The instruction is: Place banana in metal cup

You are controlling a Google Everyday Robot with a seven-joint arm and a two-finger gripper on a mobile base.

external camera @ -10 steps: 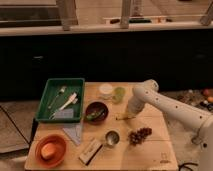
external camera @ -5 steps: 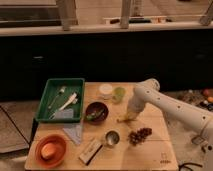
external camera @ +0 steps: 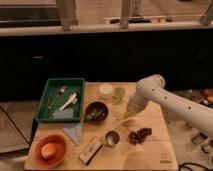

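Observation:
The pale-yellow banana (external camera: pixel 128 122) is held in my gripper above the wooden table (external camera: pixel 150 155), right of the dark brown bowl (external camera: pixel 96 112). My gripper (external camera: pixel 128 114) hangs from the white arm (external camera: pixel 150 89) that reaches in from the right. It is closed on the banana's upper end. The small shiny metal cup (external camera: pixel 111 138) stands on the table in front and slightly left of the banana, a short way from the gripper. It looks empty.
A green tray (external camera: pixel 52 84) with utensils is at the left. A light green cup (external camera: pixel 118 94) and a white round lid (external camera: pixel 105 90) are at the back. Dark grapes (external camera: pixel 140 134) lie right of the metal cup. An orange bowl (external camera: pixel 50 150), a grey cloth (external camera: pixel 75 132) and a small box (external camera: pixel 90 150) are at the front left.
The arm's elbow has risen very slightly. The gripper has closed on the banana and lifted it off the table.

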